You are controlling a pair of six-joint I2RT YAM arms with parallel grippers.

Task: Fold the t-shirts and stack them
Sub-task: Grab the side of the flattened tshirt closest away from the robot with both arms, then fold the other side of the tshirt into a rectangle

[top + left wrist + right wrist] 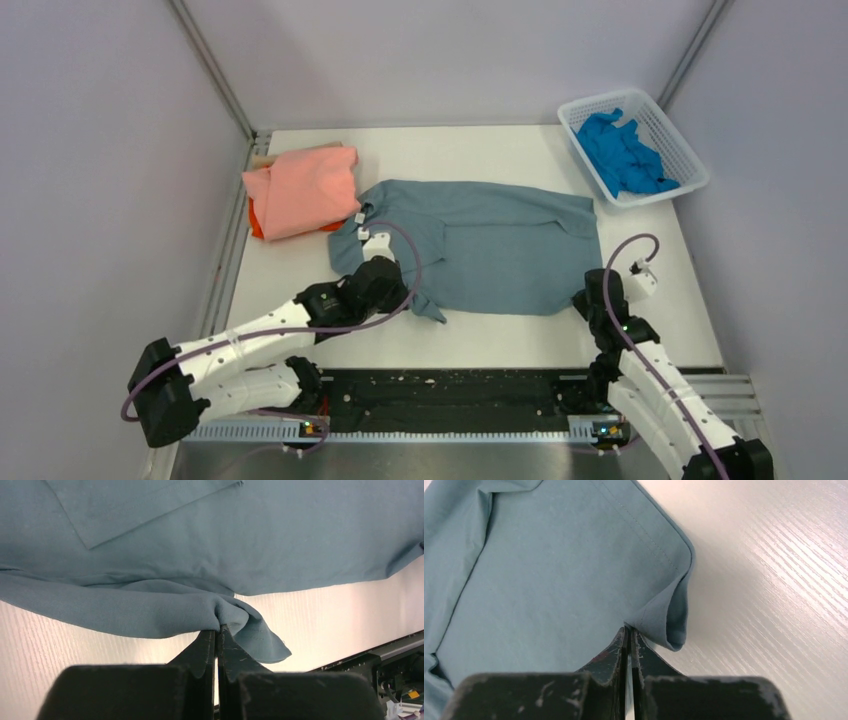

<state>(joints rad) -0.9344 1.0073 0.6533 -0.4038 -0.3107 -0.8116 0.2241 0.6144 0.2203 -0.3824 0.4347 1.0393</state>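
Note:
The dusty grey-blue t-shirt (480, 245) lies spread across the middle of the table, partly folded. My left gripper (385, 285) is shut on its near left edge; in the left wrist view the pinched cloth (235, 612) bunches at the fingertips (206, 642). My right gripper (588, 300) is shut on the shirt's near right corner, which curls over the tips (674, 625) in the right wrist view. The salmon-pink t-shirt (305, 188) lies folded at the back left on top of the orange one (255, 220). The bright blue t-shirt (622, 152) lies crumpled in the basket.
A white plastic mesh basket (690, 160) stands at the back right corner. Grey walls close in the table on three sides. A black rail (450, 395) runs along the near edge between the arm bases.

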